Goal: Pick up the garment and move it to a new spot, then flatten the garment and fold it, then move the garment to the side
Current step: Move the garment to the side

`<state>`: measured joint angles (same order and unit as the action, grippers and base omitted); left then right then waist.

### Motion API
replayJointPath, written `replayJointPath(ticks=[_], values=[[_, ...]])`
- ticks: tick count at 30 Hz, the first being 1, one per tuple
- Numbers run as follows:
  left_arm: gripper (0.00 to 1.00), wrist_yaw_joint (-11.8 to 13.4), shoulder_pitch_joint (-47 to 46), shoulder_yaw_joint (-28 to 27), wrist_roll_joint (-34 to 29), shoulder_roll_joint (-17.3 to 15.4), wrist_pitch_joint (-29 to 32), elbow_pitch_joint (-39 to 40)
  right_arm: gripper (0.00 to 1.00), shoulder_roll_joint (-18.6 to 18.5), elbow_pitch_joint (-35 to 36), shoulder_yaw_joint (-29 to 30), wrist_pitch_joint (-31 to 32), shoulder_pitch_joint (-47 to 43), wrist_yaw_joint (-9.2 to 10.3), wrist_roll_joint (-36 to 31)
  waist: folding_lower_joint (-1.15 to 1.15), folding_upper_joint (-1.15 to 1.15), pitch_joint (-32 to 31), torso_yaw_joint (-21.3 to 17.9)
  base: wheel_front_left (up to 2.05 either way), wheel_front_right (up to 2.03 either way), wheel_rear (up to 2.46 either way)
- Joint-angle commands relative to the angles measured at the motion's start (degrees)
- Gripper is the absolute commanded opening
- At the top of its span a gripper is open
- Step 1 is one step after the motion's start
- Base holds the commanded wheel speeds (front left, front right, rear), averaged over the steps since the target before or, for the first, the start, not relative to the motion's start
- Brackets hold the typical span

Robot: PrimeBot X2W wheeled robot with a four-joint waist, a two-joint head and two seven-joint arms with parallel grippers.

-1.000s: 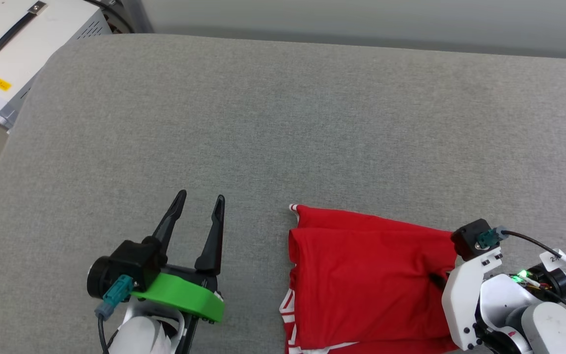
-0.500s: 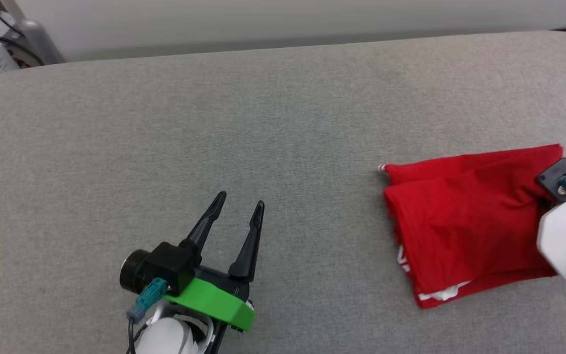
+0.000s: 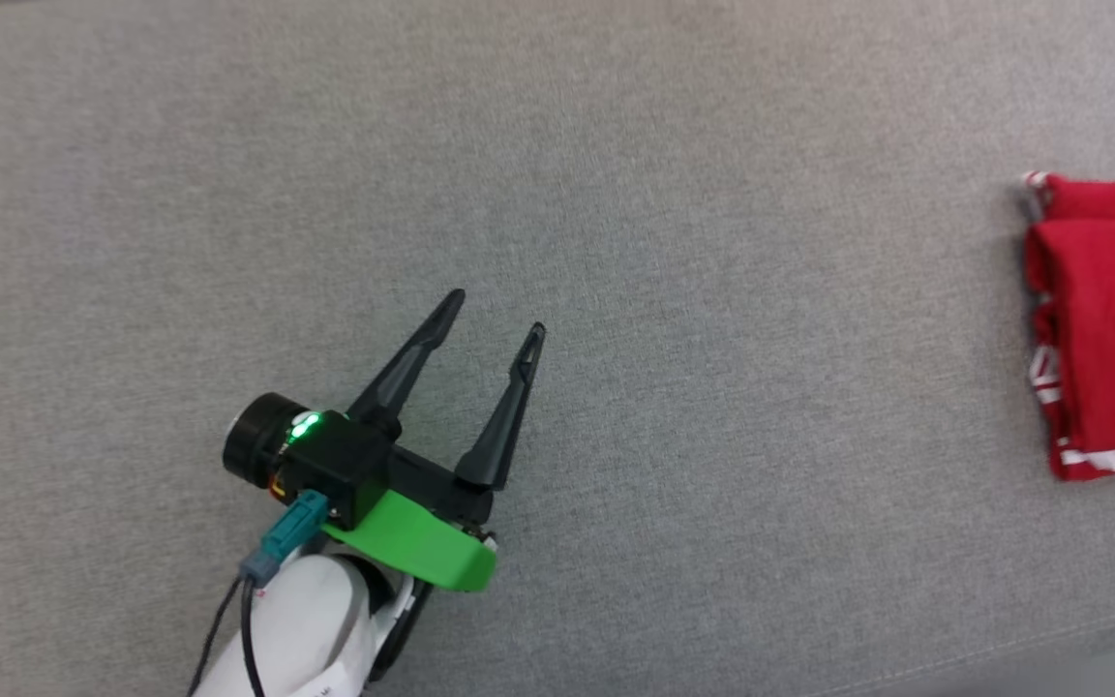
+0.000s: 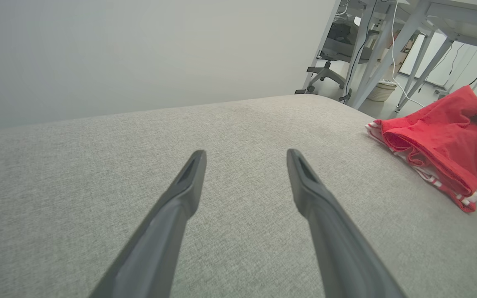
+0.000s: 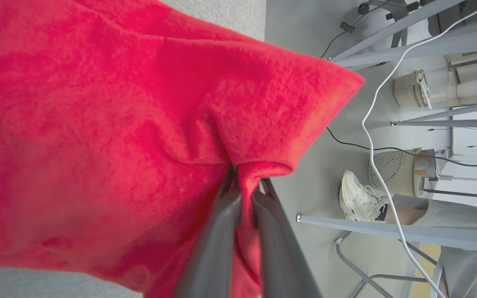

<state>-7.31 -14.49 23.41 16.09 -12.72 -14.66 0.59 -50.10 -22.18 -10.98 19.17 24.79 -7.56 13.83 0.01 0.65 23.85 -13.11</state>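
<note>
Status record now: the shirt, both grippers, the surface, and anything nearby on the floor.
item: red shirt, folded, near the right edge of the grey cushion
right arm: right gripper shut on a pinch of the shirt's red fabric
left arm: left gripper open, empty, over bare cushion, apart from the shirt
floor: a person's white shoe beside grey table legs

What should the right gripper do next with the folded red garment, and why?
Probably lower slightly and open. The right gripper is shut on a pinch of the garment, which is folded and lies near the right edge of the grey surface, seemingly its side spot. The left gripper is open over bare surface, apart from it.
</note>
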Motion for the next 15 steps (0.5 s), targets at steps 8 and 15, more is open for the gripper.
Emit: replayJointPath(ticks=[8,15], values=[[1.0,0.0,-2.2,-2.1,-0.6,-3.9,0.1,3.7,0.0,2.7,-13.4,6.8,-9.0,8.8,0.08,-6.5,-0.01,-0.65,10.7,-1.8,0.0,0.0,0.0],[1.0,0.8,-3.6,-3.1,-1.1,-5.2,1.5,7.1,0.0,4.3,-20.8,13.2,-13.3,15.1,0.08,-12.5,-0.01,-0.65,14.7,-0.5,0.0,0.0,0.0]])
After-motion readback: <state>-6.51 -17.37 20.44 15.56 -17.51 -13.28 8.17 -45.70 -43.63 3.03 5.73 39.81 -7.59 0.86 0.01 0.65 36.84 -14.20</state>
